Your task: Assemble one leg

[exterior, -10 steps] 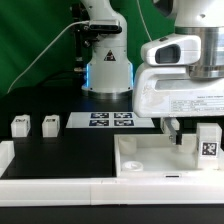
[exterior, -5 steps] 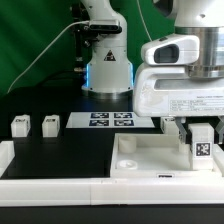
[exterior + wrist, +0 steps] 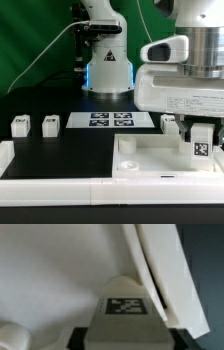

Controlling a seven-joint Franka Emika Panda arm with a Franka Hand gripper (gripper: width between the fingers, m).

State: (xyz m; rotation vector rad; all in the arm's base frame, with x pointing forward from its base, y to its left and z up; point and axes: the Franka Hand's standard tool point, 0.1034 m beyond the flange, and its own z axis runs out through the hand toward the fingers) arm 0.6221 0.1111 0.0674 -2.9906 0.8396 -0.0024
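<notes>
My gripper (image 3: pixel 203 133) is shut on a leg (image 3: pixel 203 146), a small white block with a black-and-white tag. It holds the leg upright over the right end of the large white tray-like part (image 3: pixel 150 163), near its raised rim. In the wrist view the leg (image 3: pixel 125 303) sits between my gripper's (image 3: pixel 127 340) dark fingers (image 3: pixel 82 339), with the tray's floor (image 3: pixel 50 274) and its rim (image 3: pixel 160 269) behind it. I cannot tell whether the leg touches the tray. Two more legs (image 3: pixel 19 125) (image 3: pixel 50 124) stand on the black table at the exterior view's left.
The marker board (image 3: pixel 110 121) lies on the table behind the tray. A white rail (image 3: pixel 40 185) runs along the front edge and up the left side. The arm's base (image 3: pixel 108 70) stands at the back.
My gripper has closed on the leg over the tray's right end. The other legs have not moved.
</notes>
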